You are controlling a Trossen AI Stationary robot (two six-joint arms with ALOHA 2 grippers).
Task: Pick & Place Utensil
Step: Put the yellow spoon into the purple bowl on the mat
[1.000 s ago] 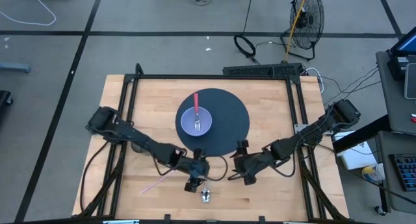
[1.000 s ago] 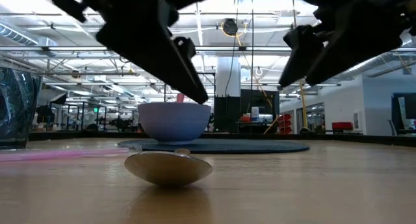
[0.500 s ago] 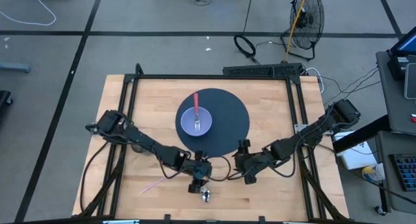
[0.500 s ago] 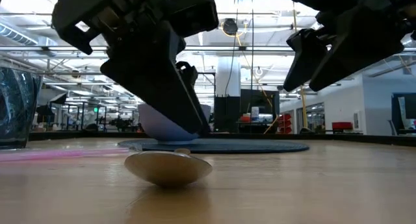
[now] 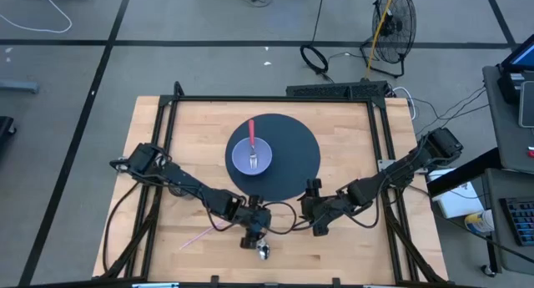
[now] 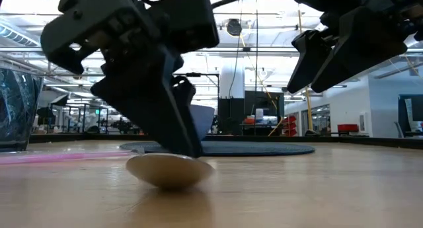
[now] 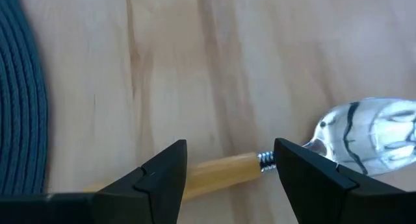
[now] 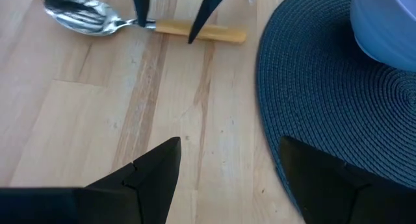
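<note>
We see a wooden worktop [image 5: 175,154] with a dark round mat [image 5: 292,167] carrying a bowl [image 5: 252,157] holding a pink-handled fork [image 5: 255,158]. Left gripper [image 7: 229,167] jaws open, straddling the spoon [image 7: 260,160]; right gripper [image 8: 229,160] jaws open.

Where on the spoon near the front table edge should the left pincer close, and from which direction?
On the wooden handle, near the metal neck, coming straight down. The spoon lies flat on the table, so only the slim handle fits between the fingers; the left pincer already straddles it, open.
</note>
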